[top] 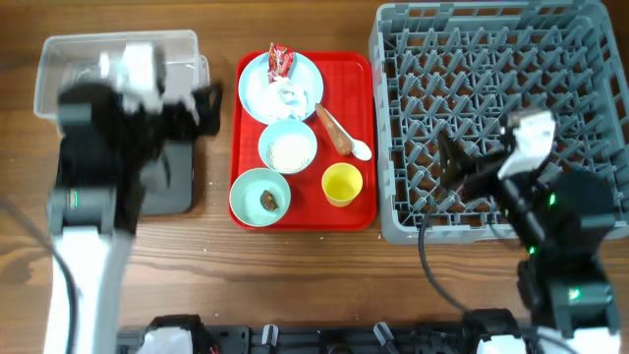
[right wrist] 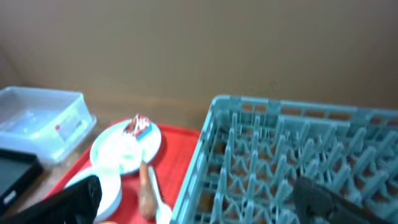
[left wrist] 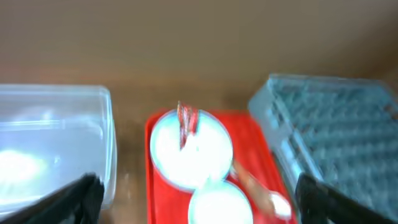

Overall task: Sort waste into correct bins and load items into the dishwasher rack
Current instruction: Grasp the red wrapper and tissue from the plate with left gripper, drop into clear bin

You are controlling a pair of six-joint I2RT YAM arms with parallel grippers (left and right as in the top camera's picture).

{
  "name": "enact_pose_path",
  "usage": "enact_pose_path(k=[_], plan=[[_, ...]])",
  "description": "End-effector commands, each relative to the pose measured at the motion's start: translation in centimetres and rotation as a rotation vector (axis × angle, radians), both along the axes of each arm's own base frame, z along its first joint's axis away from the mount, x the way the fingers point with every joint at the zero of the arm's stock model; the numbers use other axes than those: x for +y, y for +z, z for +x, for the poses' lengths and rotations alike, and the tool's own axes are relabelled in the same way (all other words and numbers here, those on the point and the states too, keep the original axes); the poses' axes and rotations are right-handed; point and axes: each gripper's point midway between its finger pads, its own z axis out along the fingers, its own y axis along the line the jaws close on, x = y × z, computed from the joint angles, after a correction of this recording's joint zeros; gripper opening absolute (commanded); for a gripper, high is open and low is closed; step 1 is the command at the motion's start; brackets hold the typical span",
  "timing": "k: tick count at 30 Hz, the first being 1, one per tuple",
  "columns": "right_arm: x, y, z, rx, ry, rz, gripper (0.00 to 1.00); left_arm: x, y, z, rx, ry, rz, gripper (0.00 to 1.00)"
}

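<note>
On the flat red tray, the pale-blue plate (top: 265, 93) holds a red wrapper (top: 280, 61) and white tissue (top: 291, 95). One bowl (top: 288, 147) holds rice. Another bowl (top: 257, 196) holds a brown lump (top: 268, 200). The yellow cup (top: 342, 184), sausage stick (top: 332, 131) and white spoon (top: 360, 148) lie beside them. The grey rack (top: 491, 59) stands at the right. My left gripper (top: 204, 104) (left wrist: 196, 190) is open and empty, between the clear tub (top: 118, 59) and the tray. My right gripper (top: 454, 165) (right wrist: 199, 193) is open and empty over the rack's left side.
The red tray (top: 354, 206) sits in the middle of the wooden table. The black tray (top: 172, 182) lies under my left arm, below the clear tub. Both wrist views are blurred. Cables run along the table's front edge.
</note>
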Motion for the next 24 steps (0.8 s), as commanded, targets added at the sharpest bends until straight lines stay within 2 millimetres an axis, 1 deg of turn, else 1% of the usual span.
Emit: enact_pose_path(k=[1, 3, 4, 6, 7, 8, 9, 10, 11, 13, 14, 16, 18, 19, 21, 24], plan=[[0.3, 0.5, 1.5, 0.083, 0.035, -0.064, 1.00, -1.9, 0.5, 5.3, 0.127, -0.067, 0.104, 1.00], [1.0, -0.4, 2.3, 0.141, 0.078, -0.049, 1.00, -2.7, -1.3, 7.8, 0.201, -0.081, 0.189, 1.00], [1.7, -1.0, 2.7, 0.164, 0.114, -0.035, 1.00, -3.3, -2.7, 9.2, 0.234, -0.094, 0.232, 1.00], [3.0, -2.4, 3.3, 0.220, 0.180, 0.007, 1.00, -5.6, -6.8, 12.2, 0.269, -0.153, 0.273, 1.00], [3.6, -3.1, 3.5, 0.243, 0.215, 0.024, 1.00, -6.4, -8.6, 13.2, 0.283, -0.168, 0.274, 1.00], [3.9, -3.6, 3.6, 0.262, 0.237, 0.036, 0.99, -7.7, -10.9, 13.9, 0.313, -0.203, 0.267, 1.00], [4.2, -3.9, 3.6, 0.275, 0.252, 0.044, 1.00, -8.4, -12.2, 14.4, 0.322, -0.218, 0.267, 1.00], [4.6, -4.4, 3.7, 0.296, 0.274, 0.057, 1.00, -9.3, -14.2, 14.9, 0.341, -0.233, 0.272, 1.00], [4.7, -4.7, 3.7, 0.306, 0.282, 0.062, 1.00, -9.8, -15.5, 15.4, 0.349, -0.241, 0.274, 1.00], [4.8, -5.0, 3.8, 0.316, 0.283, 0.064, 1.00, -10.2, -18.1, 16.2, 0.374, -0.246, 0.277, 1.00], [4.8, -5.0, 3.8, 0.316, 0.283, 0.063, 1.00, -10.2, -19.1, 16.3, 0.387, -0.245, 0.277, 1.00], [4.8, -4.9, 3.9, 0.312, 0.284, 0.061, 1.00, -10.2, -22.1, 16.5, 0.438, -0.245, 0.281, 1.00], [4.7, -4.9, 3.9, 0.312, 0.284, 0.061, 1.00, -9.6, -25.2, 16.6, 0.498, -0.201, 0.290, 1.00], [4.8, -4.9, 3.9, 0.312, 0.284, 0.061, 1.00, -9.3, -26.3, 16.6, 0.519, -0.178, 0.298, 1.00], [4.8, -5.0, 3.9, 0.313, 0.284, 0.062, 1.00, -9.2, -28.2, 16.6, 0.546, -0.178, 0.305, 1.00], [4.8, -4.9, 3.9, 0.312, 0.284, 0.062, 1.00, -9.2, -30.2, 16.5, 0.573, -0.182, 0.309, 1.00]])
